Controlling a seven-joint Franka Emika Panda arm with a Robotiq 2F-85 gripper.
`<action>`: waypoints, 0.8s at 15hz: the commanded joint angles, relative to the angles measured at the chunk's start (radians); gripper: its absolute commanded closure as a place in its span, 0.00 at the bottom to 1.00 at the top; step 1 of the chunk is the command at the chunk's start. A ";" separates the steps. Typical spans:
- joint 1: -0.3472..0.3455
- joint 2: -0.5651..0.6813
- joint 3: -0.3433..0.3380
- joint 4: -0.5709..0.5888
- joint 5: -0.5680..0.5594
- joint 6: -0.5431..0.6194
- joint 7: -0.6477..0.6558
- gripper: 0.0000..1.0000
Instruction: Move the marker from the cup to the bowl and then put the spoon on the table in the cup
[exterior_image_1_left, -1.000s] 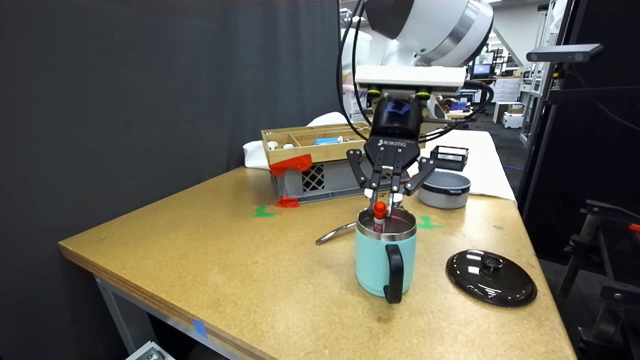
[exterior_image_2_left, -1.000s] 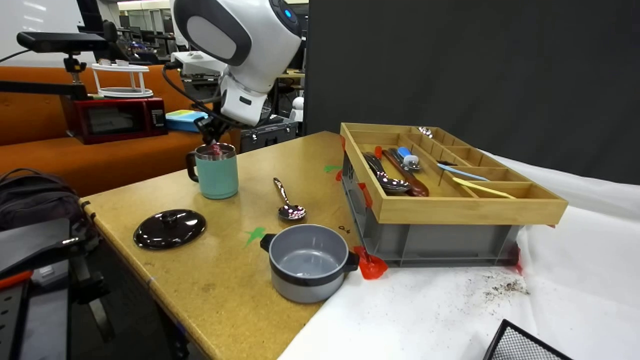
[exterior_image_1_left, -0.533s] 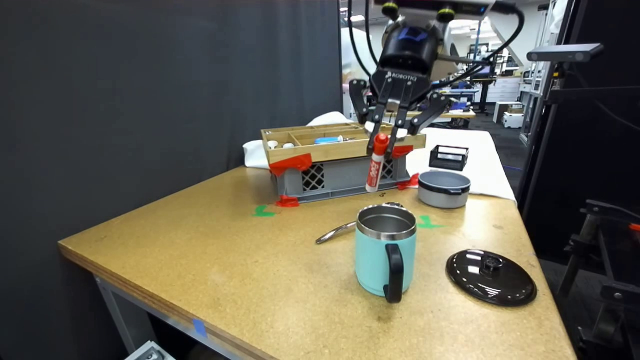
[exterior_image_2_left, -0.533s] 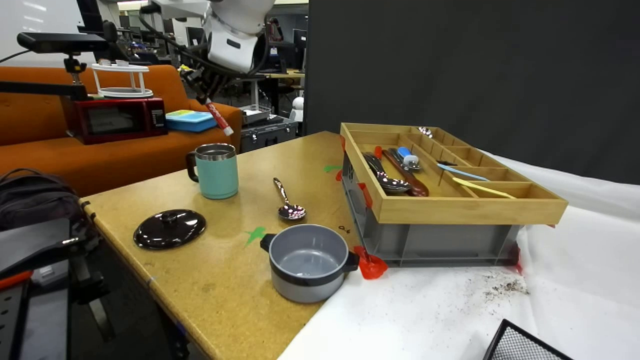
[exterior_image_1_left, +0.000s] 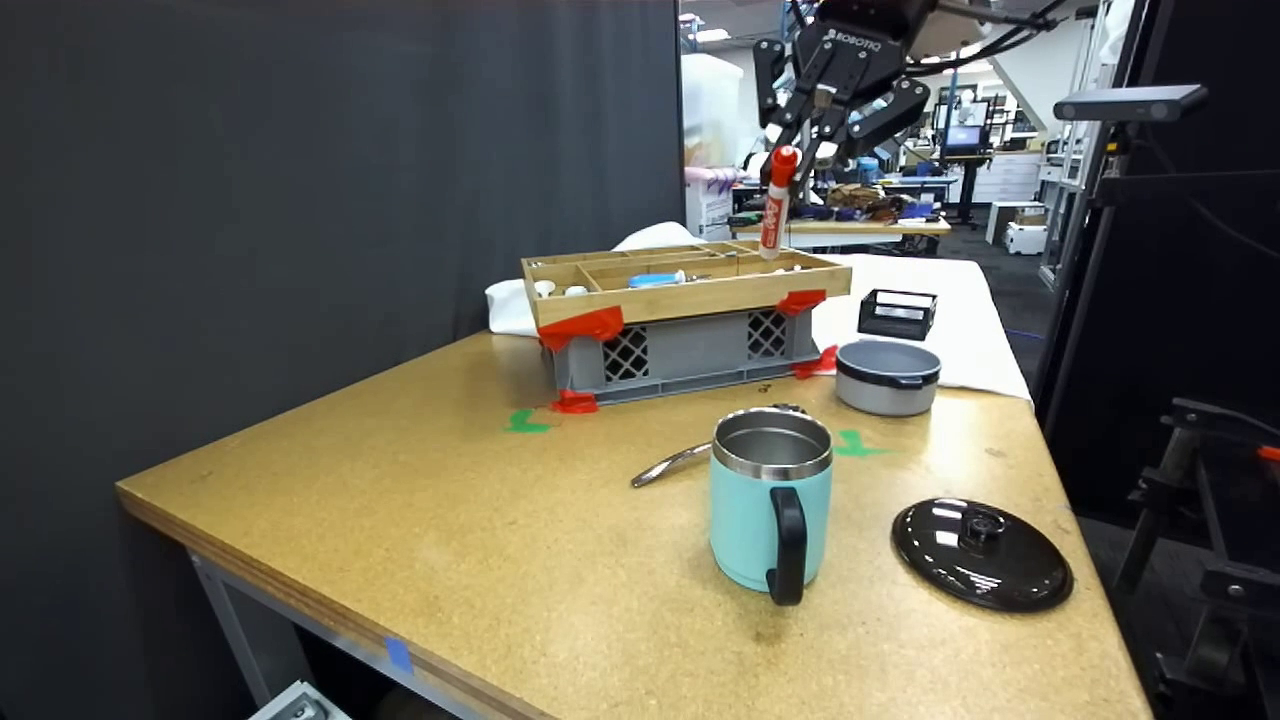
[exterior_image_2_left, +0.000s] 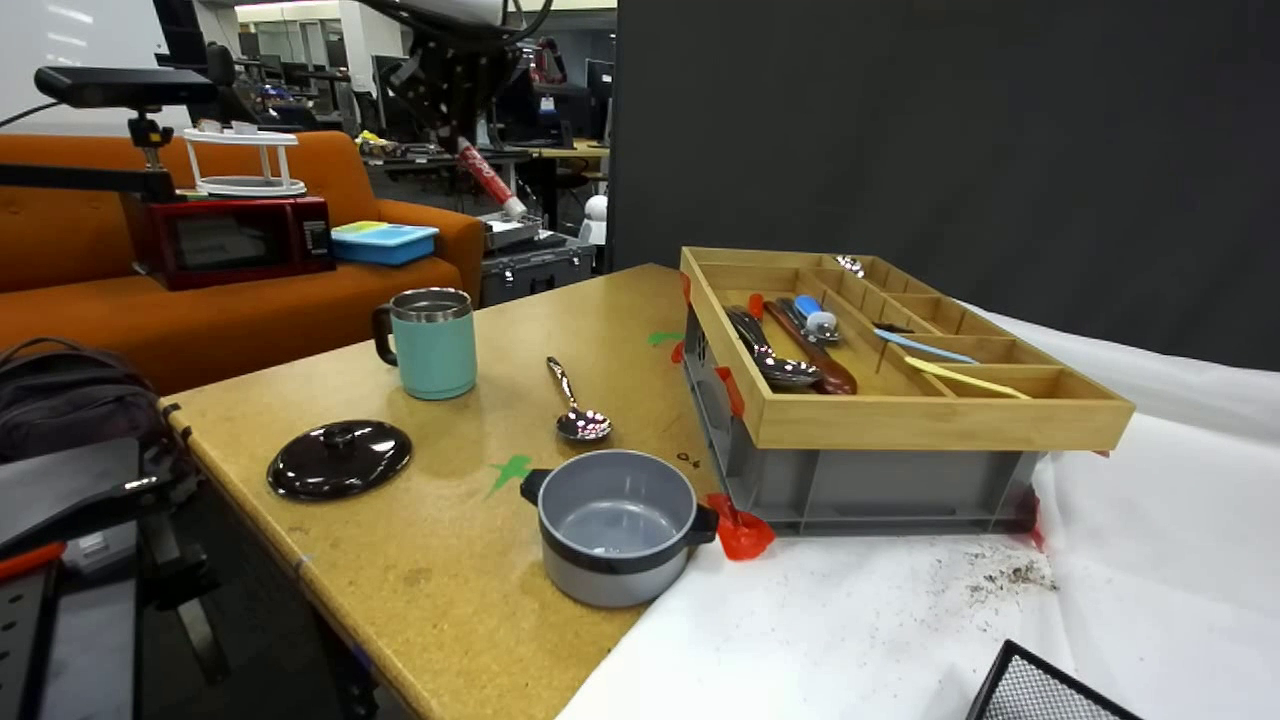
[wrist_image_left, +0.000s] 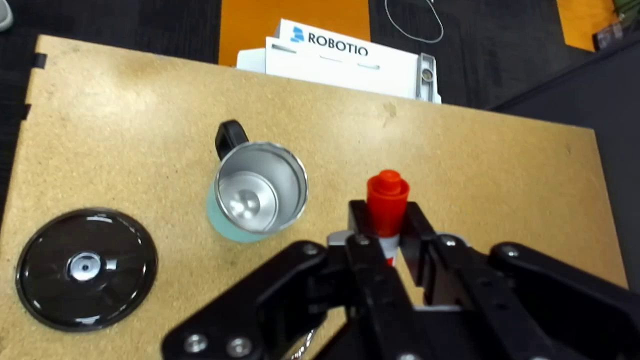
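My gripper (exterior_image_1_left: 795, 165) is shut on the red-and-white marker (exterior_image_1_left: 773, 220) near its red cap. It holds it tilted, high above the table (exterior_image_1_left: 430, 530). The marker also shows in an exterior view (exterior_image_2_left: 490, 180) and in the wrist view (wrist_image_left: 388, 207). The teal cup (exterior_image_1_left: 768, 530), with black handle and metal rim, stands upright and empty; the wrist view looks into the cup (wrist_image_left: 250, 200). The grey bowl (exterior_image_2_left: 610, 575) stands near the white sheet, empty inside, and is out of the wrist view. The silver spoon (exterior_image_2_left: 568, 395) lies on the table between cup and bowl, partly behind the cup in an exterior view (exterior_image_1_left: 672, 466).
A black lid (exterior_image_1_left: 985, 555) lies on the table beside the cup. A wooden tray with utensils (exterior_image_2_left: 930, 425) sits on a grey crate (exterior_image_2_left: 900, 490) next to the bowl. A black mesh box (exterior_image_1_left: 897, 315) stands on the white sheet (exterior_image_2_left: 850, 620) behind the bowl.
My gripper has lifted the marker out of the cup and carried it up and away from the cup, toward the tray side. Cup, spoon, bowl and lid have not moved.
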 joint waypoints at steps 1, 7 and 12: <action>-0.075 -0.010 -0.038 -0.023 -0.032 0.040 0.025 0.95; -0.198 0.101 -0.168 -0.002 -0.007 0.002 0.012 0.95; -0.218 0.288 -0.203 0.048 0.060 -0.004 -0.011 0.95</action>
